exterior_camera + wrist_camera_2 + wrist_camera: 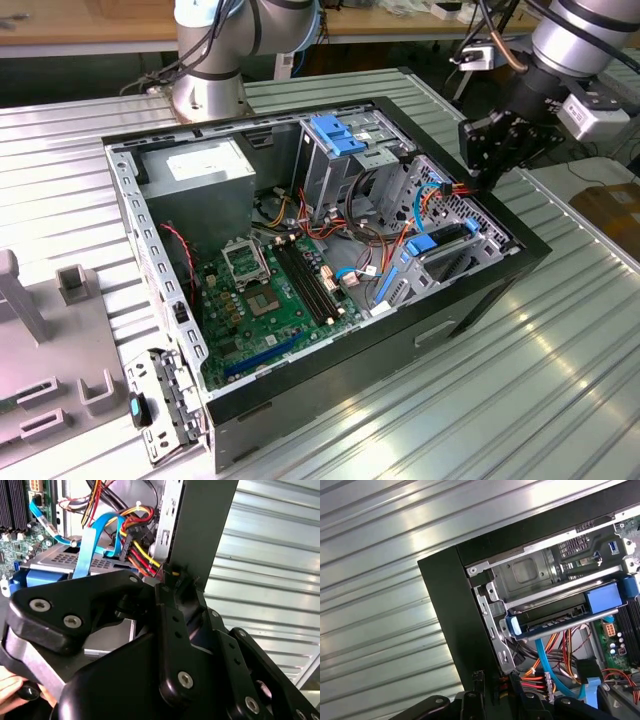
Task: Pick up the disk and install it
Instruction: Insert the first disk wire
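Ribbed metal counter (560, 380), open black computer case (480, 290), green motherboard (270, 300), disk (428, 243) in blue carrier seated in the case's corner bay, gripper (488, 175) just above that case edge beside red-yellow cables (455, 190), partly open

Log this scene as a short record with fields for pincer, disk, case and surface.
pincer: black pincer on the arm, above the case's edge at the exterior view's right, close to the red and yellow wires
disk: flat grey metal hard drive in a bright blue plastic carrier rail, sitting in the drive bay inside the case, apart from the pincer
case: open black metal computer case, green motherboard exposed
surface: ribbed silver metal table
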